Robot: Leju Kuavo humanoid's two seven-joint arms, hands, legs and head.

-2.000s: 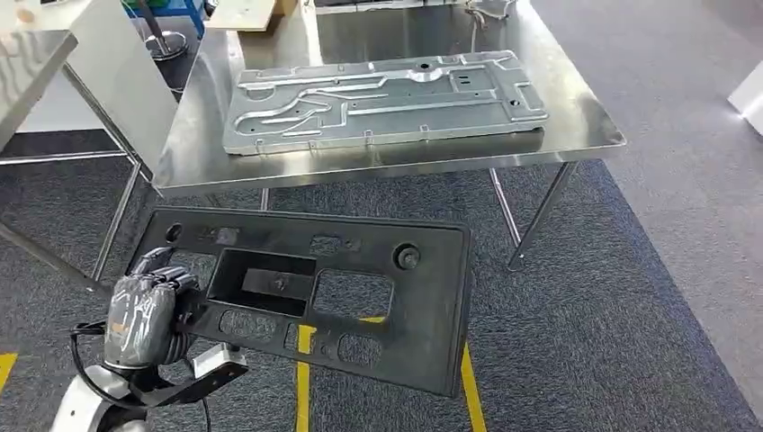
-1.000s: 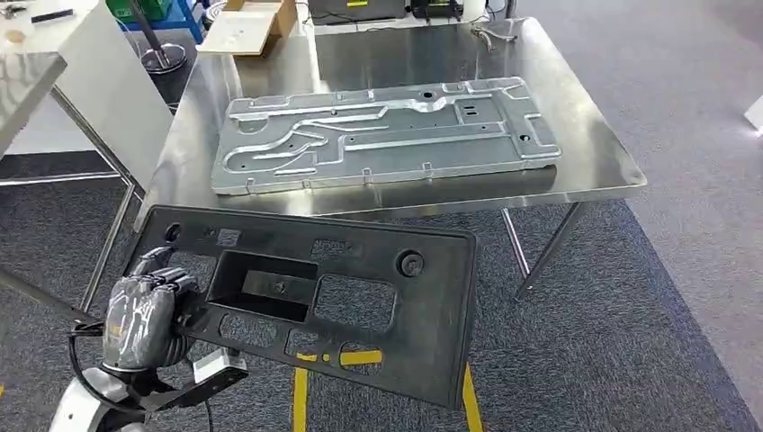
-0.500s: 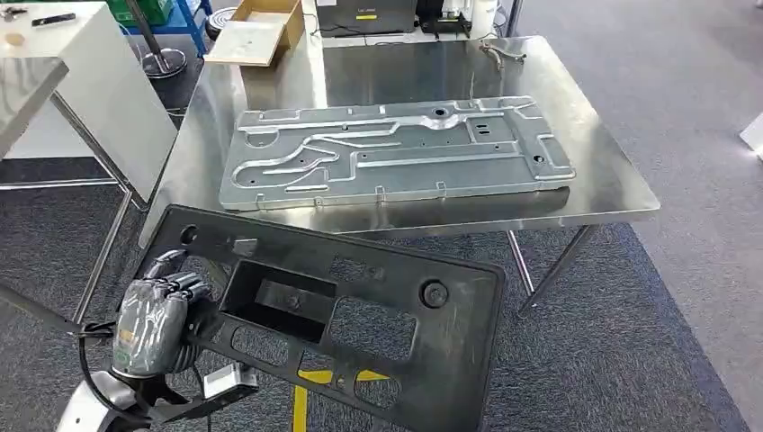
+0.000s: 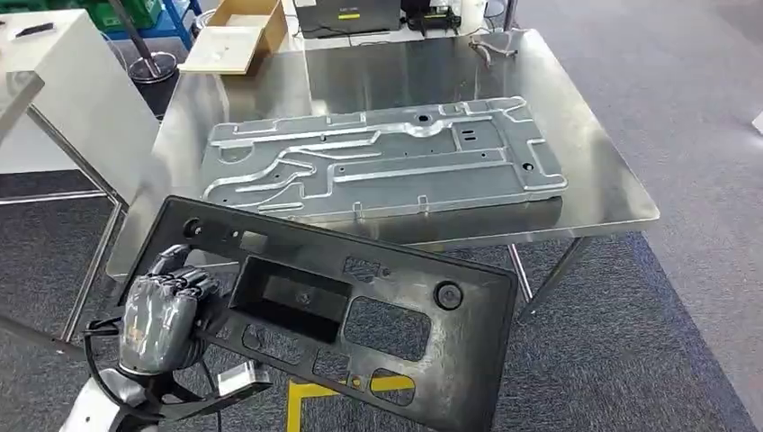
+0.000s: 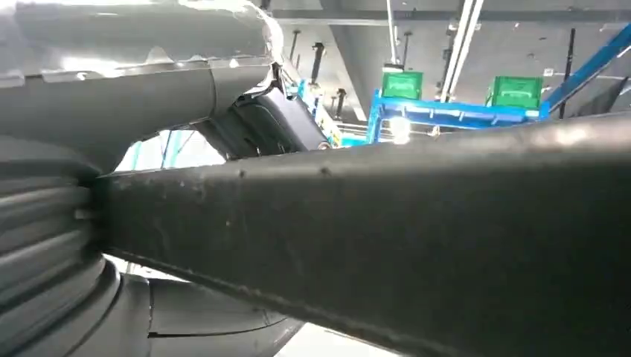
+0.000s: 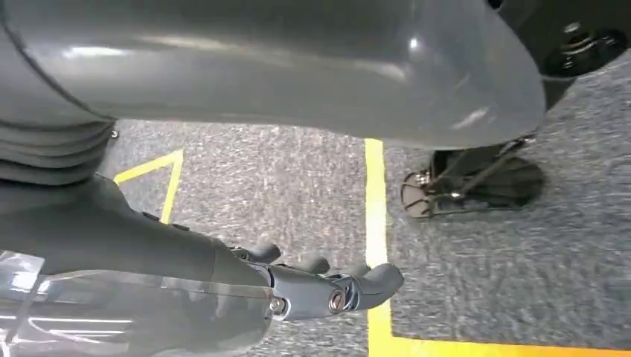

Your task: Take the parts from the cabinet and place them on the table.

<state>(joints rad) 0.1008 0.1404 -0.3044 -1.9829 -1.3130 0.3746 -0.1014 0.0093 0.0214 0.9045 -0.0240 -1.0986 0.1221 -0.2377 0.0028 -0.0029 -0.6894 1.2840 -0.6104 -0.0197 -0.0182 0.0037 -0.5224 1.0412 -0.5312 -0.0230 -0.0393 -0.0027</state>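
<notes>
**Long black panel, held at one end**

My left hand [image 4: 160,319] grips the black plastic panel [image 4: 360,315] at its near short end, fingers [image 4: 184,283] wrapped over the edge beside a cut-out. The whole length of the panel runs away from my hand to the right, unsupported, its far top edge overlapping the front rim of the steel table [image 4: 603,171] ahead, though I cannot tell whether it touches.

I judge it to be stiff and fairly light, being moulded plastic full of openings, but awkward: held at one end, its length will lever against my grip and want to droop or twist. A hold nearer the middle, on a bar between the windows, would balance better. The matte surface looks unlikely to slip.

It is a long rectangle, dull black and scuffed, with a deep recessed box next to my hand, several rounded windows beyond, and a round boss near the far end.

On the table past my hand lies a ribbed metal plate [image 4: 378,162]. My right hand [image 6: 327,286] hangs over carpet, fingers loosely curled, holding nothing.
</notes>
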